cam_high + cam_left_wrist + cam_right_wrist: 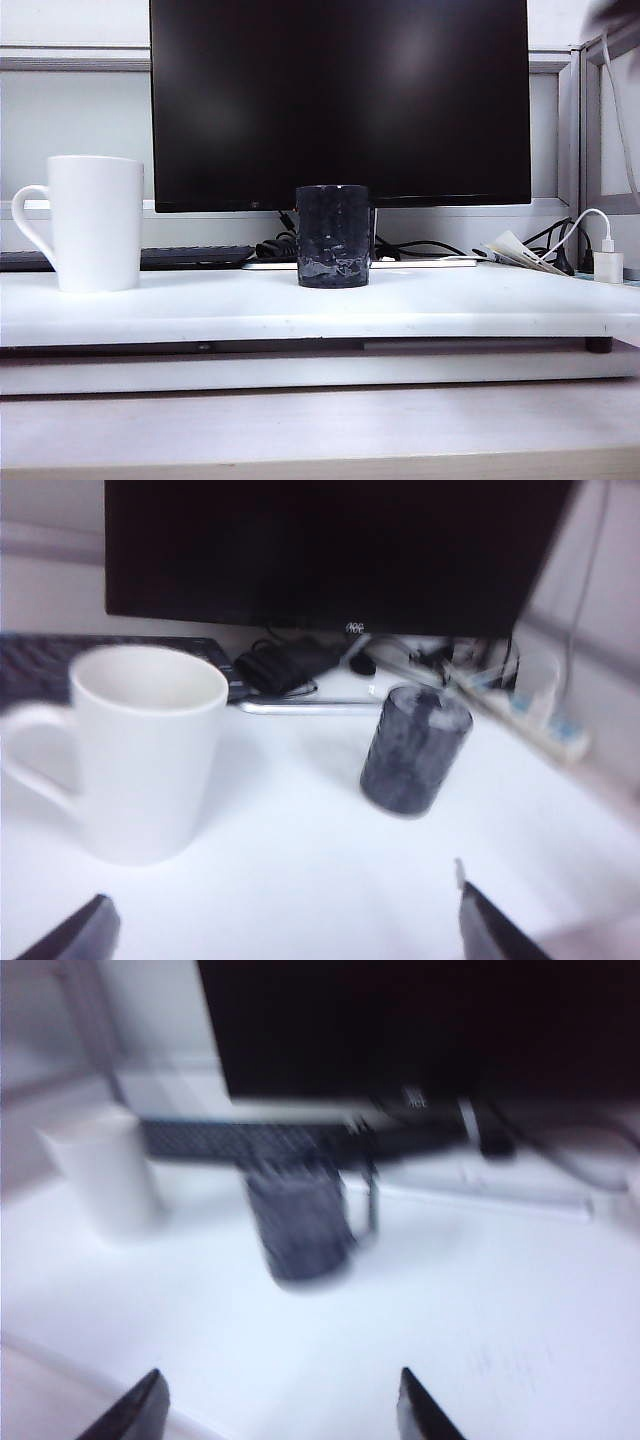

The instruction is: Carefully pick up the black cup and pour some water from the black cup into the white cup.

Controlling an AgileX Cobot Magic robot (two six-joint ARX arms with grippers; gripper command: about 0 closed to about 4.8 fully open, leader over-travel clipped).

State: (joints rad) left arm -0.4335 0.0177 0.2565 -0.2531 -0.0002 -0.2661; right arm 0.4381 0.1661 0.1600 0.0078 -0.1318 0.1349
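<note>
Currently, from my remote seat, I log these items, each placed against the black monitor point(340, 100).

Item one: the black cup point(333, 236). It stands upright on the white surface point(300, 310), directly in front of the monitor's lower edge, near its middle. Its skin is dark, glossy and dimpled. Nothing touches it.

Item two: the white cup point(96, 222). It stands upright on the same surface, off the monitor's left corner as the exterior view shows it, well apart from the black cup. Its loop handle points away from the black cup. In the left wrist view its inside looks white; I cannot tell whether it holds anything.

Item three: the left pincer point(285, 925). I see only two dark fingertips at the edge of the left wrist view, spread wide with bare surface between them. It holds nothing and sits short of both cups, on the side away from the monitor.

Item four: the right pincer point(280, 1405). Its two dark fingertips also stand apart, clasping nothing, though this view is badly blurred. The black cup lies between it and the monitor, untouched.

Item five: a keyboard point(195, 257), cables point(420, 246) and a white charger plug point(608, 266) lie under and beside the monitor, behind the cups.

I see no water in any view.
</note>
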